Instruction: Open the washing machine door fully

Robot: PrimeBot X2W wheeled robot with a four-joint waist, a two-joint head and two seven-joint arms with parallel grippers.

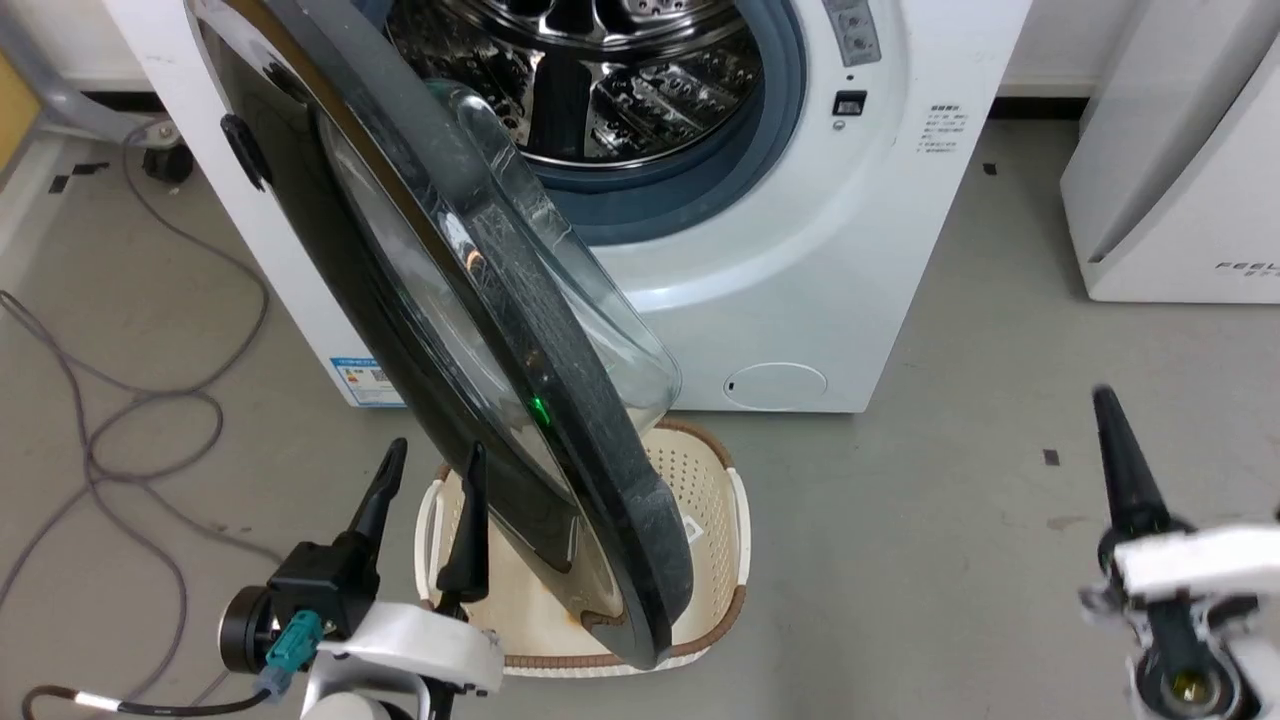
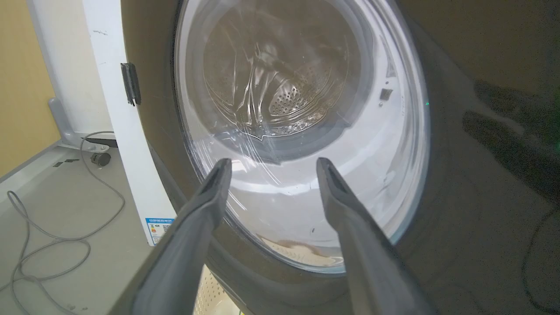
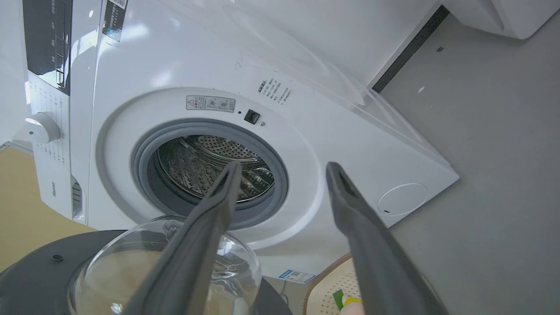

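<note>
- The washing machine door (image 1: 440,320) stood swung out from the front of the washing machine (image 1: 800,270). From the head view it was almost edge-on, and its lower edge hung over a pale perforated basket (image 1: 740,520) on the floor.
- Its outer face was a wide, glossy black disc, dark enough to mirror the room, with a small black tab (image 1: 245,150) near the rim.
- A clear domed glass bowl (image 1: 560,270) bulged from the inner face towards the machine, smeared and catching the light.
- Behind it the opening lay uncovered, showing a steel perforated drum (image 1: 620,80) inside a grey-blue rubber ring (image 1: 770,130).
- Low on the white front were a blue label sticker (image 1: 365,378) and an oval cap (image 1: 775,385).
- The left end effector (image 1: 437,450) was just beside the door's black outer face. Its fingers were spread with nothing between them, and I could not tell whether they touched the door.
- The right end effector (image 3: 283,168) hung well apart from the door, pointing at the drum. Its fingers were parted too and held nothing.
- Grey cables (image 1: 150,420) trailed over the floor to the left.
</note>
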